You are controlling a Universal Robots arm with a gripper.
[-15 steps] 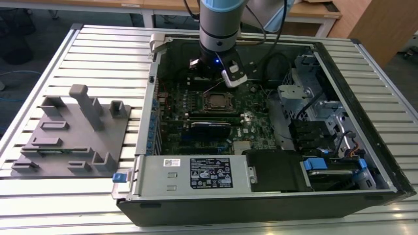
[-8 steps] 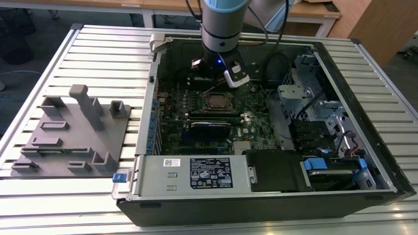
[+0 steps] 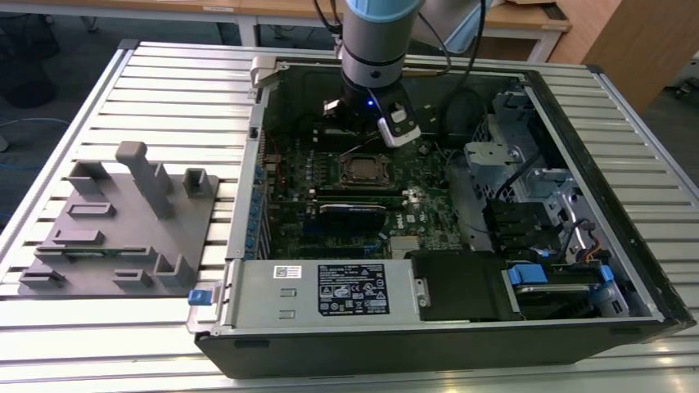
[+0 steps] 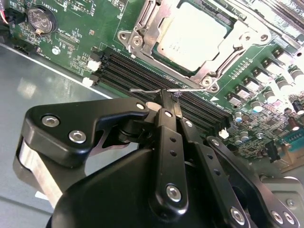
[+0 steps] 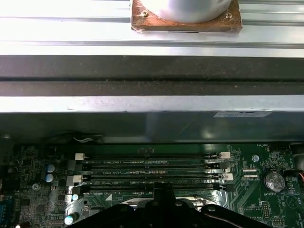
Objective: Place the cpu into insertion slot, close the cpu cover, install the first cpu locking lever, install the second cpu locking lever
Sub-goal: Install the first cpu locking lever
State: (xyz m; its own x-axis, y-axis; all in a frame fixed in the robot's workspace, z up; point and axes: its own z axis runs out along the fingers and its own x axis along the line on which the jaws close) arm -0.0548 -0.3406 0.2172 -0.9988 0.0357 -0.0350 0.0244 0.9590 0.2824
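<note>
Slatted metal table (image 3: 175, 90) under computer case (image 3: 437, 348) (cpu (image 4: 190, 35) inside), wooden desks (image 3: 286, 8) behind

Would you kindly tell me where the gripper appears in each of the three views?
Exterior view: gripper under the arm, just behind the cpu.
Second wrist view: gripper over the memory slots, beside the cpu.
First wrist view: gripper before the memory slots.
Shared landmark: the green motherboard.
</note>
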